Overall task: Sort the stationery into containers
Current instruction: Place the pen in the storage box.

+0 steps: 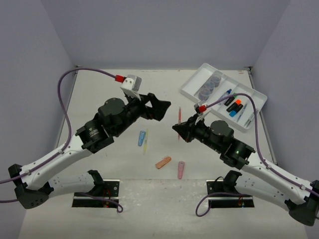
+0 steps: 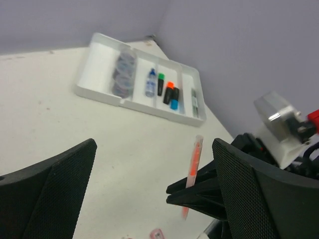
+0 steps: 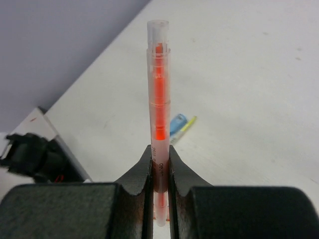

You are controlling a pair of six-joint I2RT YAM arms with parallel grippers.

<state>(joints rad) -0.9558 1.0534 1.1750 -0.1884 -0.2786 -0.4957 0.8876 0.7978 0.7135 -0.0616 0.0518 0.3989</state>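
Counter (image 1: 164,191) carries everything. White tray (image 1: 195,82) sits at your far right corner, with three pots (image 1: 210,84) in one compartment and highlighters (image 1: 234,105) further right.

Your left fingers (image 1: 159,107) are spread wide and hold nothing. They are raised mid-counter, just left of pen.

Your right fingers (image 1: 182,128) are pinched tight on orange pen (image 3: 158,99), gripped near lower end. Pen upright, short of tray.

Loose on counter between arms: blue capsule (image 1: 141,138) just beside yellow pen (image 1: 145,142), orange capsule (image 1: 163,162), pink capsule (image 1: 181,170) near it.
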